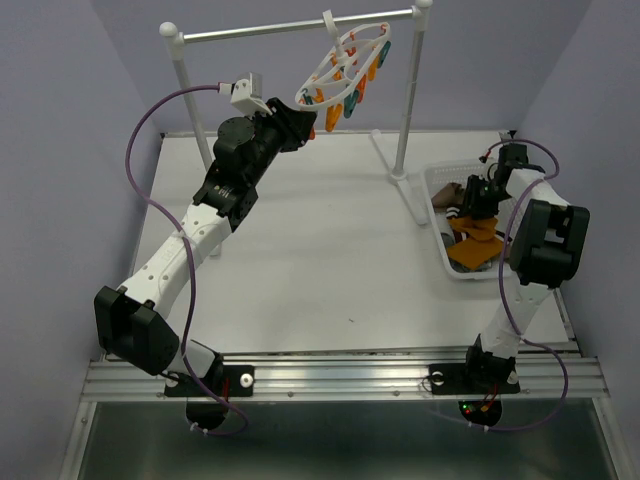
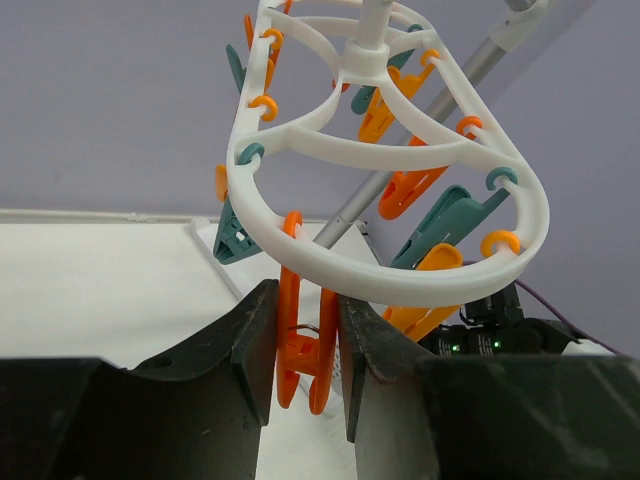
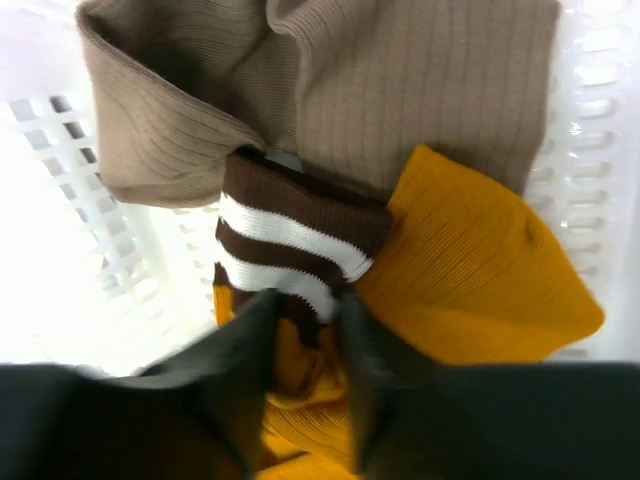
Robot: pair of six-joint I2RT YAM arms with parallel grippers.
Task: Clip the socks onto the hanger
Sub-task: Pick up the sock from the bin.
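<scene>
Tan, mustard socks (image 3: 420, 130) heaped; wht hanger (image 2: 380, 280) tilted

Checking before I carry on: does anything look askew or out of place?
The hanger hangs steeply tilted off the rail, its low edge at the left gripper, which is shut on an orange clip. The socks in view sit in the basket; nothing spilled.

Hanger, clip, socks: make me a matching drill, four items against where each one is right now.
Items:
1. hanger
2. orange clip
3. mustard sock
4. tan sock

Places:
A. between the fingers of the right gripper
B. hung on the rail
C. between the fingers of the left gripper
D. lying in the basket, ungripped

Pairs: 1-B, 2-C, 3-A, 4-D
</scene>
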